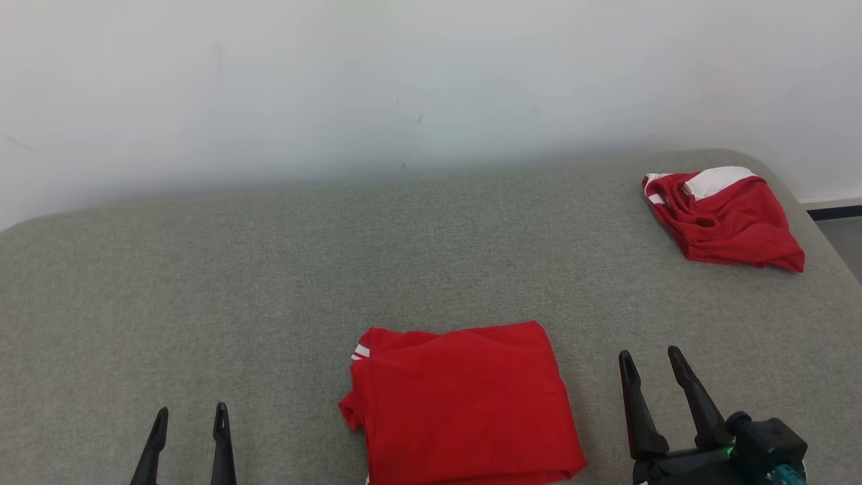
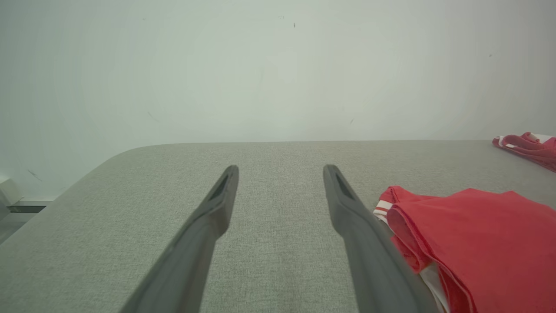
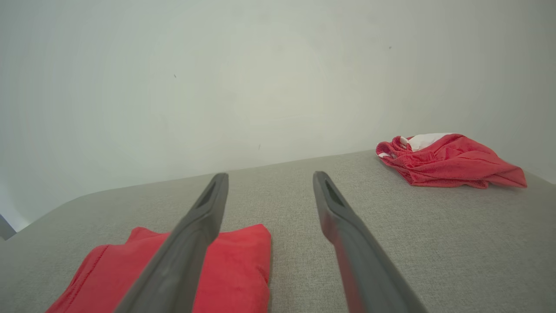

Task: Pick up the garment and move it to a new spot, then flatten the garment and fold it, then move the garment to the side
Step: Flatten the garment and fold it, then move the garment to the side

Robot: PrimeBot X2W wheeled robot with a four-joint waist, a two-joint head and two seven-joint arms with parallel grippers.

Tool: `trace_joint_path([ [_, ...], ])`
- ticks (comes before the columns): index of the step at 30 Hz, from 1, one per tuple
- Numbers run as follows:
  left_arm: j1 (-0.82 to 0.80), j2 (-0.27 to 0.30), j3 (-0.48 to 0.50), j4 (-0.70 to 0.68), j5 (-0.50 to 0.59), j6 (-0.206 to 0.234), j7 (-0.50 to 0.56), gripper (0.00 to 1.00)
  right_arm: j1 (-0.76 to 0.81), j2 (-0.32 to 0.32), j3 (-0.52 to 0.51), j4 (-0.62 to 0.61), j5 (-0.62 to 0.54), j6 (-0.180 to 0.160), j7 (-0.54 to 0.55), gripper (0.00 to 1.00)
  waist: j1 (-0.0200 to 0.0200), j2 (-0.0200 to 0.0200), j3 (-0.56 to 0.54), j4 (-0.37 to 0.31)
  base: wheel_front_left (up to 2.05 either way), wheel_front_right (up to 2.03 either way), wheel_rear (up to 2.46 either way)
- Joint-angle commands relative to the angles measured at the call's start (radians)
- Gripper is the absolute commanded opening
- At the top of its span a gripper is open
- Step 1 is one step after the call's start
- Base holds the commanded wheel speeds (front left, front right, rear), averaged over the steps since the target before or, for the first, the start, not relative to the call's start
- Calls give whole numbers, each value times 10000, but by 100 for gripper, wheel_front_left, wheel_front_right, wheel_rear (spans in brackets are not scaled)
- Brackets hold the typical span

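A red garment (image 1: 465, 401) lies folded into a rough rectangle at the front middle of the grey cushion (image 1: 269, 269), white stripes showing at its left corner. The left wrist view has the garment (image 2: 478, 243) to the right of my fingers, and the right wrist view has the garment (image 3: 234, 269) low on the left. My left gripper (image 1: 189, 417) stands open to the garment's left, nothing between its fingers. On the garment's right my right gripper (image 1: 650, 360) is open too, clear of the cloth.
A second red and white garment (image 1: 724, 215) lies crumpled at the cushion's far right corner, also in the right wrist view (image 3: 447, 161). A pale wall (image 1: 404, 81) rises behind the cushion. A strip of floor (image 1: 842, 236) shows past the right edge.
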Motion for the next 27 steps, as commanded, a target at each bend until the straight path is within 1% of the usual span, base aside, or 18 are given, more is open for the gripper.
trace_joint_path([
  [1,195,22,-1,-79,49,-48,-28,100,184,139,-98,-6,-94,-28,-41,100,1,0,-50,-28,0,0,0],
  [15,384,110,-85,-209,282,-166,-28,100,257,389,-327,499,-453,-28,-41,100,1,0,-266,225,0,0,0],
  [27,367,270,-272,-18,125,-252,-28,100,119,431,-280,861,-544,-28,-41,100,1,0,-259,306,0,0,0],
])
